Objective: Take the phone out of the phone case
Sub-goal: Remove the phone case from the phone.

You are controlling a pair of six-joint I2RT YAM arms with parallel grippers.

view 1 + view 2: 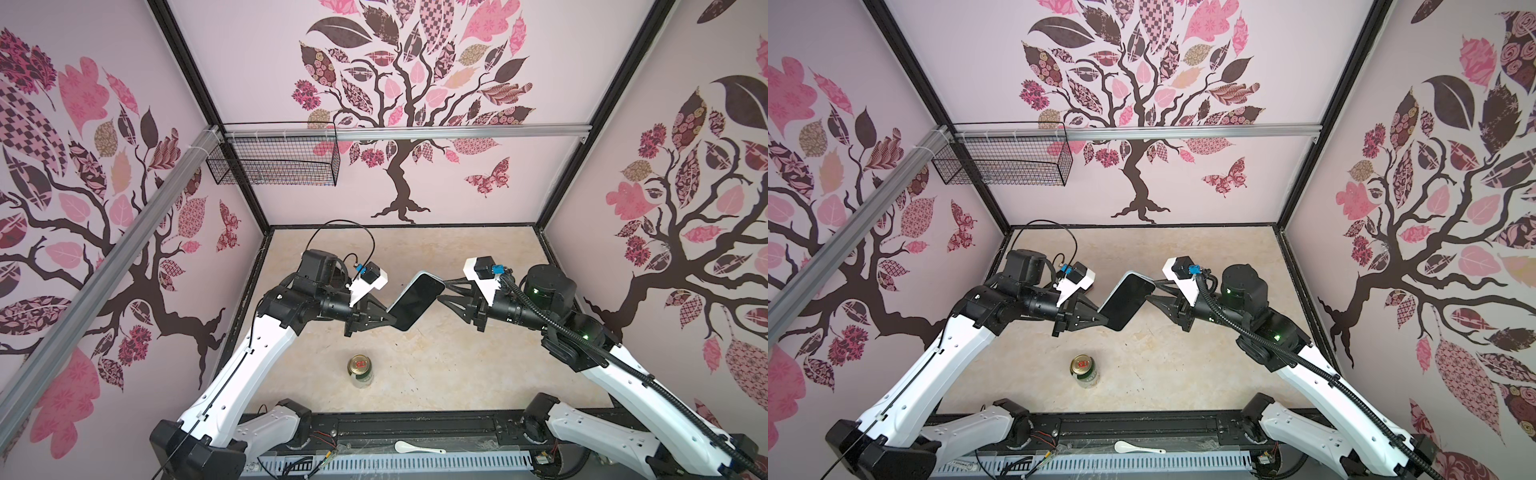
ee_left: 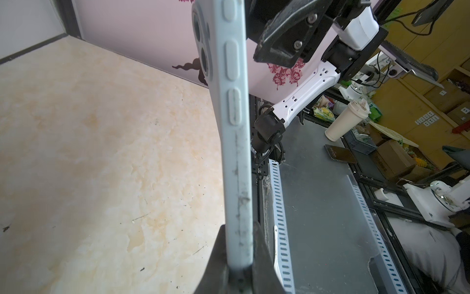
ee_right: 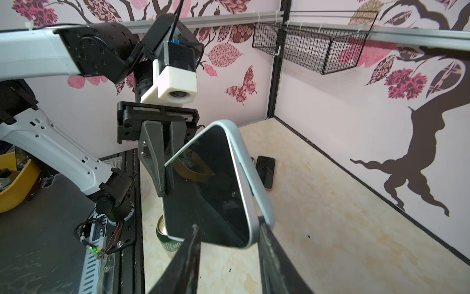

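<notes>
- Pink walls printed with dark trees and butterflies close in a pale marbled surface (image 1: 478, 353); a black wire basket (image 1: 274, 160) hangs from a rail high in the back corner.
- Both arms reach toward the middle and meet at the phone (image 1: 415, 301), which is held in the air above the surface, tilted, with its dark screen facing up in both top views.
- The phone sits in a pale blue phone case (image 2: 235, 152). The left wrist view shows the case's side with its raised buttons and, at the far end, the camera cut-out.
- The left gripper (image 1: 392, 320) has its fingers (image 2: 218, 257) pinched narrow on the lower end of the phone case, one on each face.
- The right gripper (image 1: 445, 287) is at the opposite upper corner. Its fingers (image 3: 189, 257) stand partly apart around that corner, one by the screen and the other against the case's rim; whether they press on it I cannot tell.
- In the right wrist view a thin dark gap seems to show between phone and rim along one long side.
- A green can (image 1: 360, 370) stands upright on the surface, nearer the front and well apart from the grippers.
- A second dark phone (image 3: 265, 170) lies flat on the surface beyond the held one.
- A white spoon (image 1: 417, 448) lies in front of the black front rail.
</notes>
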